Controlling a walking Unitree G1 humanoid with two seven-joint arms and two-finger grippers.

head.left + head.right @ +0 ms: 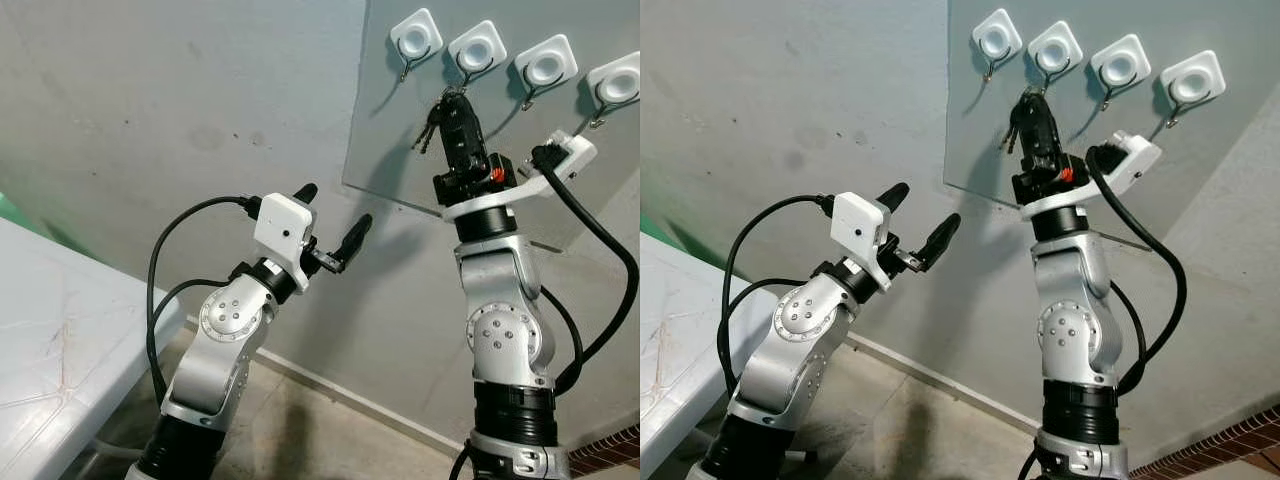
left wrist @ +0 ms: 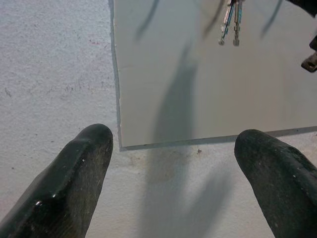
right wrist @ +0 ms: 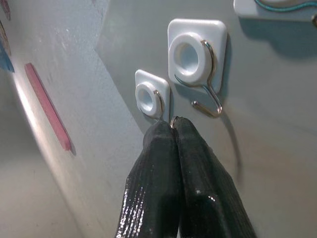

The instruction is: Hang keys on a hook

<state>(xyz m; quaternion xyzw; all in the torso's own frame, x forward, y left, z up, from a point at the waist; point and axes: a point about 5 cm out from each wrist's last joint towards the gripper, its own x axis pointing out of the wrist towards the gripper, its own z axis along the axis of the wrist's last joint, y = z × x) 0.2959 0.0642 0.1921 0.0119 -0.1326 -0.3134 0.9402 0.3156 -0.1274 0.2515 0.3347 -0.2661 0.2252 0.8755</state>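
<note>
Grey wall fills the frame, with a smooth grey panel [image 1: 400, 120] at the upper right carrying four white square hooks with wire loops [image 1: 477, 47]. I hold my right gripper [image 1: 455, 105] up there, fingers pinched shut on the small bunch of dark keys [image 1: 430, 128], so the ring sits just under the second hook. My left gripper [image 1: 330, 222] waits mid-frame, fingers spread wide, holding nothing.

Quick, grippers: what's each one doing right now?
Left gripper: open, holding nothing, raised below the panel.
Right gripper: shut on the keys, up at the hooks.
</note>
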